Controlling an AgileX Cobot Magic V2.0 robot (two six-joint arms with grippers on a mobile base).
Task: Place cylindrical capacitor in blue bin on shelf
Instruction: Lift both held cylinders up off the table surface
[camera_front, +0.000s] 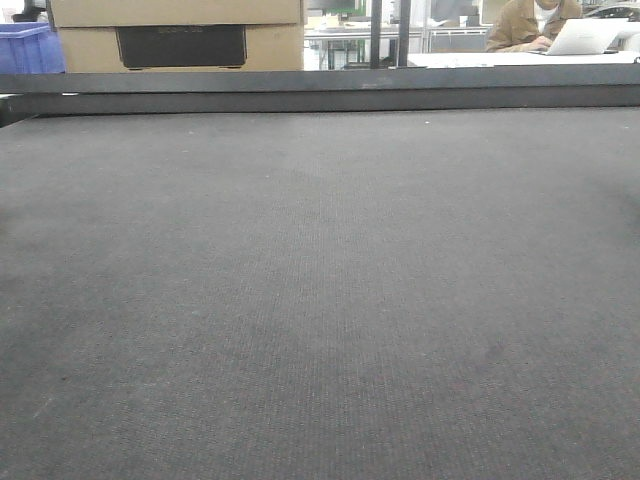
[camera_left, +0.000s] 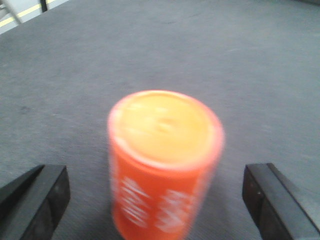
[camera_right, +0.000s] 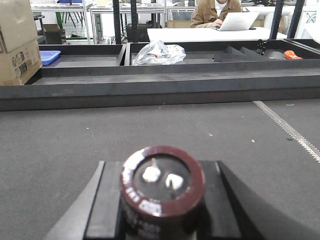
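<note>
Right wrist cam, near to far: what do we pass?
capacitor → grey mat → dark rail → crumpled plastic bag → white table → laptop → person

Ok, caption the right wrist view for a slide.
Capacitor gripped upright between right fingers, terminals up, grey mat beyond.

table mat (camera_front: 320, 300): grey cloth, matt, fine woven grain
cylindrical capacitor (camera_right: 162, 187): dark glossy sleeve, two bright metal terminals
orange can (camera_left: 165, 165): smooth, slightly shiny; blurred
cardboard box (camera_front: 175, 20): matt brown paperboard
plastic bag (camera_right: 159, 52): clear, crinkled, glossy
</note>
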